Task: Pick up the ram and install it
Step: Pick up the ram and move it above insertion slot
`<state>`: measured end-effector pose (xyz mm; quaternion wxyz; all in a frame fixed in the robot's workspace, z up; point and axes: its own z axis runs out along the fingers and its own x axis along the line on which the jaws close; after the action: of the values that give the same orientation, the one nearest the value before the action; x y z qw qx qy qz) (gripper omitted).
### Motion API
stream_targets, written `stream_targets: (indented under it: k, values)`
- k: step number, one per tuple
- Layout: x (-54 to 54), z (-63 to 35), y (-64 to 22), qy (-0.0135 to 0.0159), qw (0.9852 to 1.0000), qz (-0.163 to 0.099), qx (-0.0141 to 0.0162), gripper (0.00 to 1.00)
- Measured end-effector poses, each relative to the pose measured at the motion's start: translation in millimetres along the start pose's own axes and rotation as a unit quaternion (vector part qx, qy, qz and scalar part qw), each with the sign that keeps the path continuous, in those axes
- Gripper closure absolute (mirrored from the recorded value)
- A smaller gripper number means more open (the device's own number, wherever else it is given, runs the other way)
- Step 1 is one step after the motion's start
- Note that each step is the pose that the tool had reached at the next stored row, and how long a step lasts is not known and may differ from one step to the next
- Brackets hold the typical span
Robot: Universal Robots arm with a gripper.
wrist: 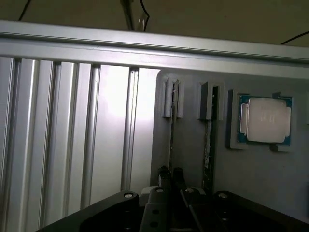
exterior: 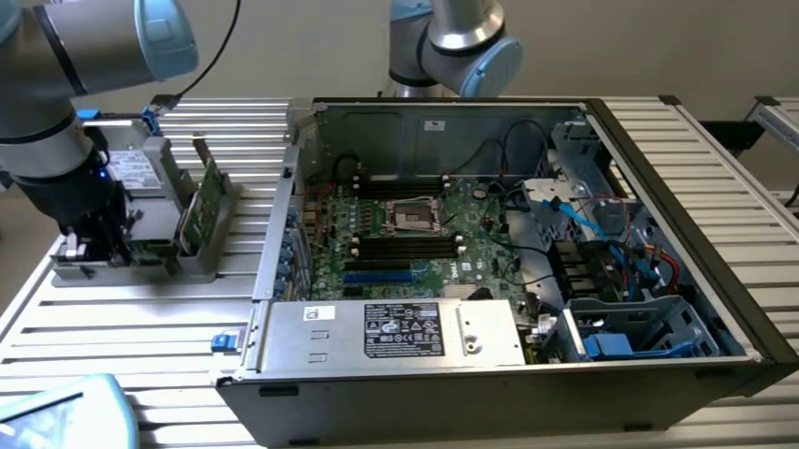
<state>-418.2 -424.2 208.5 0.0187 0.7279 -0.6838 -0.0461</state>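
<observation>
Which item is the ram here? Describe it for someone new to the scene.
On the grey holder beside the computer case sits a square processor chip. Two boards stand on edge beside it: the green board nearer the chip, and the ram beyond it, between the gripper's fingertips.

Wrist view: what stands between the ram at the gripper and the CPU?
A second green board, on edge in its own slot, stands between ram and CPU; the wrist view shows it.
</observation>
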Motion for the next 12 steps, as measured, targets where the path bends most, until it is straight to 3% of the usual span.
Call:
stream_targets:
  k: [10, 12]
  values:
    - [-0.1, -4.9, -0.8, -0.0001, 1.0000, 0.000, -0.0024, 0.86]
    - [-0.2, -10.2, -1.0, -0.0002, 1.0000, 0.000, -0.0025, 0.86]
